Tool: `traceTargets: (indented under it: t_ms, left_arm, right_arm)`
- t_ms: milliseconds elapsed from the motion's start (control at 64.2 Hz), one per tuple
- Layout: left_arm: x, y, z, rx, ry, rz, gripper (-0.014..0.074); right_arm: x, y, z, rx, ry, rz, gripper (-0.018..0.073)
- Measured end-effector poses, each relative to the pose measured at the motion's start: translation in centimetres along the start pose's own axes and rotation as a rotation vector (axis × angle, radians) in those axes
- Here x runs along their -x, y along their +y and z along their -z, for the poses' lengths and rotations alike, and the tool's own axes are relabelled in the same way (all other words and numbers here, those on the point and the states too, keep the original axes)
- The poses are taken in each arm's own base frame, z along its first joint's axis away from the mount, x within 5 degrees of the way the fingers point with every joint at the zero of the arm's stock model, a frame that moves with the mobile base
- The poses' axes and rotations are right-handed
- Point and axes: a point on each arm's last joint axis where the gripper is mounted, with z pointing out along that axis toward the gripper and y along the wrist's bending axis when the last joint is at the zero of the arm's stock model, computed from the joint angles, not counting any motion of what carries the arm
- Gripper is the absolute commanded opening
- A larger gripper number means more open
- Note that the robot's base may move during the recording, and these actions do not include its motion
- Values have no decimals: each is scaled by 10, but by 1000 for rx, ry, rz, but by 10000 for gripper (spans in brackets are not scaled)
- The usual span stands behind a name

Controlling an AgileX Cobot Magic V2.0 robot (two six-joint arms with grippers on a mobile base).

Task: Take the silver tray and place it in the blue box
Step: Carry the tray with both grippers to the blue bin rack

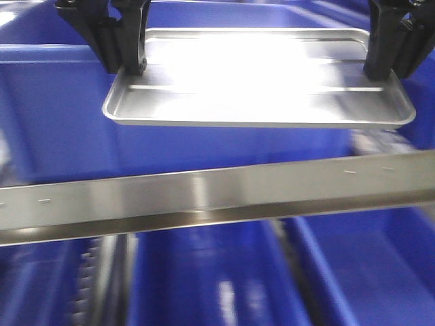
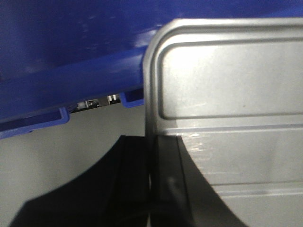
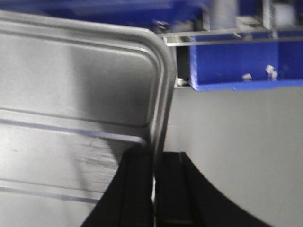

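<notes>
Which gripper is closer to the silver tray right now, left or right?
Neither is nearer: both touch it. The left gripper is clamped on the left short rim of the silver tray, and the right gripper on its right short rim.

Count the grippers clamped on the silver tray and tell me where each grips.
2. The left gripper pinches the left short rim of the silver tray; the right gripper pinches the opposite, right short rim. Both wrist views confirm the grips, and no other gripper is hidden.
</notes>
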Motion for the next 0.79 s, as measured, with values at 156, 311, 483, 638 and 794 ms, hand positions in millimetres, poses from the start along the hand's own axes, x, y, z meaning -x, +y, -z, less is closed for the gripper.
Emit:
traceTargets:
  t_ms: [156, 311, 483, 638, 794]
  left_arm:
    - [0, 0, 1, -1, -1, 0, -105]
    - [0, 1, 3, -3, -5, 2, -105]
    - [0, 1, 3, -4, -6, 0, -105]
    - [0, 1, 3, -3, -5, 0, -105]
    - [0, 1, 3, -3, -5, 0, -105]
  right_arm:
    - [0, 0, 0, -2, -1, 1, 60]
    - [0, 0, 0, -2, -1, 2, 60]
    - [0, 0, 0, -2, -1, 2, 60]
    - [0, 0, 0, -2, -1, 2, 60]
    - [0, 0, 0, -2, -1, 2, 60]
